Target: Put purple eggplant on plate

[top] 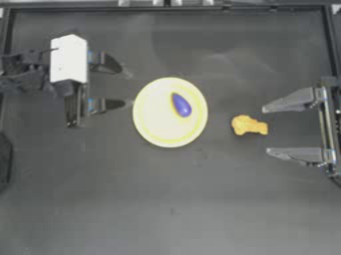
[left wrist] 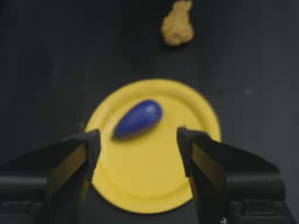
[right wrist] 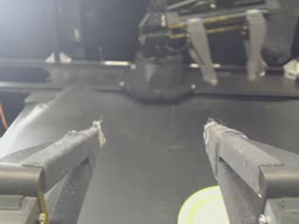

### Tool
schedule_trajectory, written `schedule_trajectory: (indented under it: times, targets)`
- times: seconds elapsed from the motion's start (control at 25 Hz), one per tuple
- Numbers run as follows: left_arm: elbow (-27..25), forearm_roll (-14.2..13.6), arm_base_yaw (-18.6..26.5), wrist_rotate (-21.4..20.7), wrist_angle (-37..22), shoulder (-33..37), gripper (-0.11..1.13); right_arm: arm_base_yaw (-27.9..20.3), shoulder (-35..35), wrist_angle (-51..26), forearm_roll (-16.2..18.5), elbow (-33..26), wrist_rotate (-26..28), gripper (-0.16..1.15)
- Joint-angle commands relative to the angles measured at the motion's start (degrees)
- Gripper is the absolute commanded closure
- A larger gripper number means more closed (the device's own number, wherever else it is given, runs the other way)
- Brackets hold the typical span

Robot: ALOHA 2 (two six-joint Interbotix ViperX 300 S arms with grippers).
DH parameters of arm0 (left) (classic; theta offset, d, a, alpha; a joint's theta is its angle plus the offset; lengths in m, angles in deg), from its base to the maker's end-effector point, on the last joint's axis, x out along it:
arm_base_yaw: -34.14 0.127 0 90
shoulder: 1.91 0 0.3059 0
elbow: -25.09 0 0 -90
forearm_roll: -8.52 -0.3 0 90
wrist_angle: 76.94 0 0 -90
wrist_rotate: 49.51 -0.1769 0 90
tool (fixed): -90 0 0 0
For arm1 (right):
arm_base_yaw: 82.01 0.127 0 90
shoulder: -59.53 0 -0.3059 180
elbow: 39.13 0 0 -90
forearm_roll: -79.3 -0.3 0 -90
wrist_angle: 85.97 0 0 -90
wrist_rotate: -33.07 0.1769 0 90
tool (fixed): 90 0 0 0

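The purple eggplant [top: 181,105] lies on the yellow plate [top: 154,124] near the table's middle, close to the plate's centre. In the left wrist view the eggplant [left wrist: 138,118] rests on the plate [left wrist: 153,179] just beyond my open jaws. My left gripper [top: 114,83] is open, left of the plate and clear of it. At the right side of the table my right gripper [top: 271,130] stands open and empty. Only an edge of the plate [right wrist: 204,209] shows in the right wrist view.
An orange lumpy piece [top: 248,125] lies on the table between the plate and the right gripper, also seen as the orange piece [left wrist: 177,27] in the left wrist view. The table's raised border runs along the back.
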Motion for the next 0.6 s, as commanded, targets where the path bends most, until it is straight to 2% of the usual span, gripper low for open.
schedule_trajectory:
  times: [0.04,0.24,0.4,0.6]
  targets:
    - [-2.4,2.5,-1.8,-0.1,3.3,4.8,0.13,-0.4,-0.4,0.3,-0.1,-0.8,0.0,-0.01]
    - [-6.5,5.6,-4.4,-0.1,7.6,9.8,0.13,-0.4,-0.4,0.3,-0.6,-0.8,0.0,-0.01]
    - [-9.9,7.0,-6.3,0.0,11.5,13.3,0.13,-0.4,-0.4,0.1,-0.7,-0.8,-0.1,-0.01]
    - [-12.9,9.8,-7.5,0.0,13.6,16.9,0.13,-0.4,-0.4,0.0,-0.7,-0.9,0.0,-0.01]
